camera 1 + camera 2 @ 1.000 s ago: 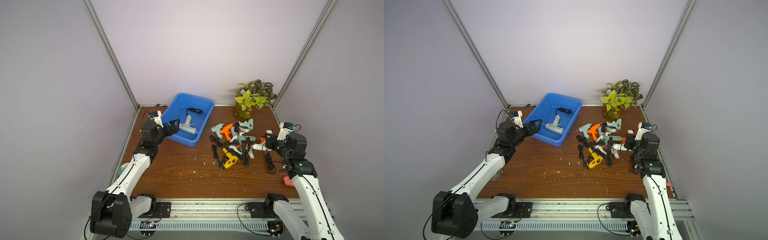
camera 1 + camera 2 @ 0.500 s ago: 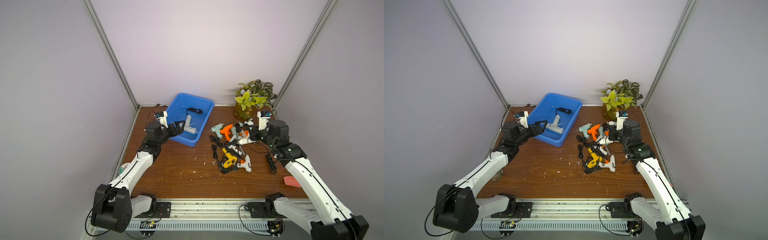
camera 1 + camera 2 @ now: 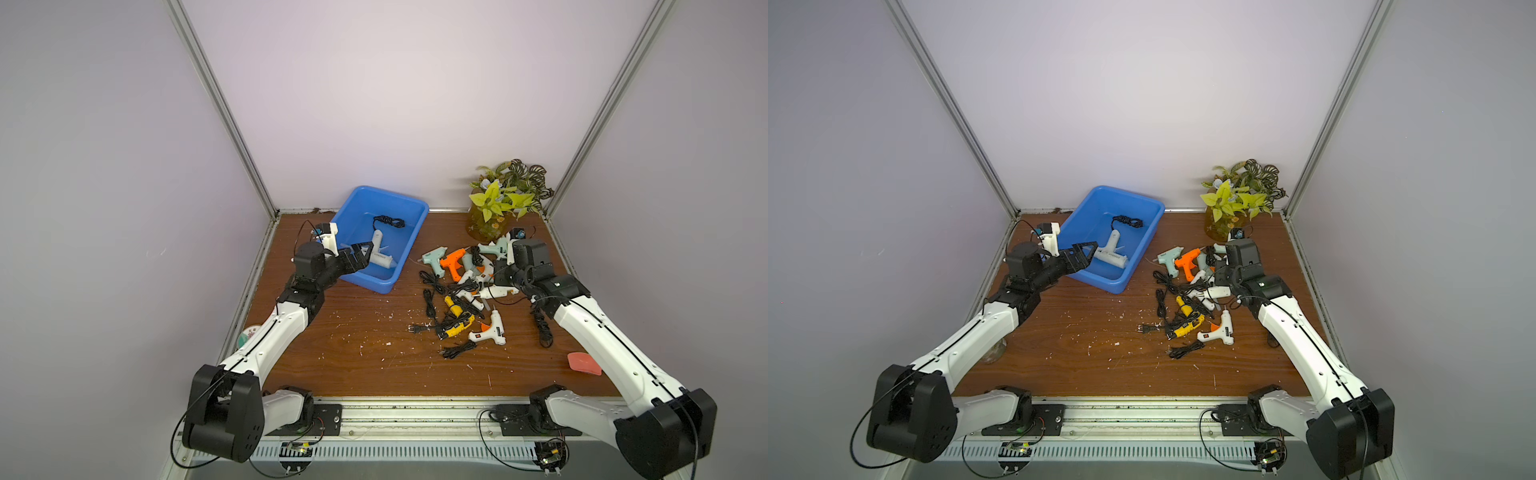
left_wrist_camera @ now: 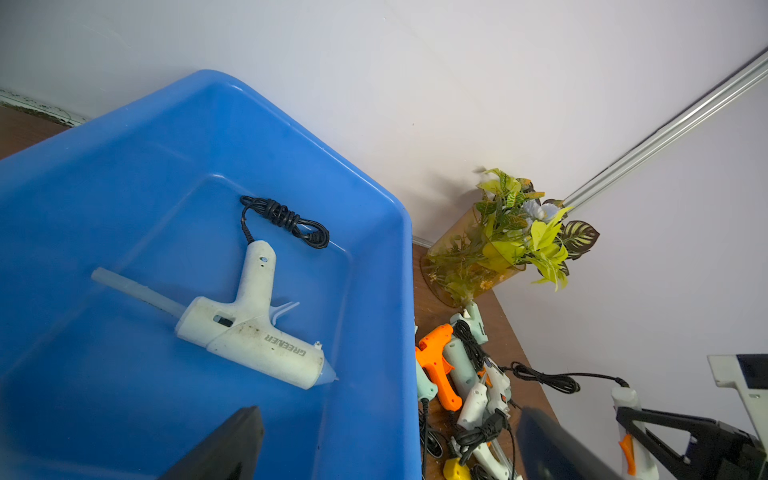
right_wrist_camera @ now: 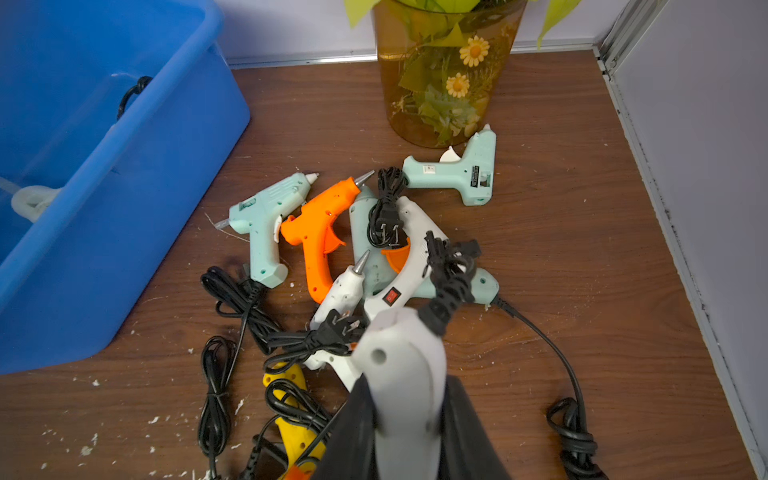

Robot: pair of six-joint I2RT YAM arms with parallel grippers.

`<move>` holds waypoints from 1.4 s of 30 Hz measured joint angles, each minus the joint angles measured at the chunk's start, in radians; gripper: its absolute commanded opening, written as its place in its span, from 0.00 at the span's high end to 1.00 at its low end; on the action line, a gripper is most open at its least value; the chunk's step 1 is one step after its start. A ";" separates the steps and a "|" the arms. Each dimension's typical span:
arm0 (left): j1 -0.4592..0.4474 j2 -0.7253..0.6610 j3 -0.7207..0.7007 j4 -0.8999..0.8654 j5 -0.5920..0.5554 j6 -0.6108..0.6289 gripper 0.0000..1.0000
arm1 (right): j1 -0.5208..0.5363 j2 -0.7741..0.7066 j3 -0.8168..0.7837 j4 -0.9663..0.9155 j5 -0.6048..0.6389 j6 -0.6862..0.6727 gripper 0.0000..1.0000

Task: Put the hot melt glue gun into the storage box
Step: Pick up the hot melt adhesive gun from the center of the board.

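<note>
The blue storage box (image 3: 365, 283) (image 3: 1100, 286) stands at the back left, with one white glue gun (image 3: 379, 254) (image 4: 253, 332) and its coiled cord lying inside. My left gripper (image 3: 360, 257) (image 4: 386, 449) hangs open over the box's near left rim, holding nothing. My right gripper (image 3: 504, 277) (image 5: 405, 415) is shut on the handle of a white hot melt glue gun (image 3: 496, 292) (image 5: 399, 365), well above the pile of glue guns (image 3: 461, 282) right of the box. Its black cord trails into the pile.
The pile holds mint (image 5: 266, 220), orange (image 5: 320, 232), yellow (image 3: 457, 322) and white (image 3: 488, 332) guns with tangled black cords. A potted plant (image 3: 498, 208) stands at the back right. A pink pad (image 3: 584, 362) lies by the right edge, and a tape roll (image 3: 249, 334) by the left edge.
My right arm swung in from the right edge toward the pile, keeping the white glue gun, and the cords and guns shifted. The left gripper edged a little further over the box.
</note>
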 measured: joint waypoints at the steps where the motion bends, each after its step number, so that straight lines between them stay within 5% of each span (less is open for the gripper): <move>1: -0.011 0.003 0.000 0.008 0.002 -0.001 0.00 | 0.000 -0.008 -0.001 0.002 -0.008 0.001 1.00; 11: -0.272 0.113 0.021 0.041 0.068 0.009 0.00 | 0.016 -0.110 -0.114 0.217 -0.225 0.108 1.00; 18: -0.470 0.229 0.169 -0.013 0.137 0.091 0.00 | 0.140 -0.095 -0.184 0.375 -0.261 0.156 1.00; 29: -0.513 0.277 0.238 -0.119 0.180 0.193 0.10 | 0.272 -0.058 -0.184 0.571 -0.204 0.157 1.00; 32: -0.517 0.277 0.238 -0.125 0.197 0.203 0.16 | 0.283 -0.039 -0.184 0.594 -0.184 0.155 1.00; 39: -0.520 0.277 0.238 -0.127 0.194 0.204 0.55 | 0.301 -0.019 -0.184 0.627 -0.161 0.155 1.00; 42: -0.521 0.275 0.236 -0.118 0.193 0.207 0.63 | 0.303 -0.019 -0.184 0.628 -0.153 0.154 1.00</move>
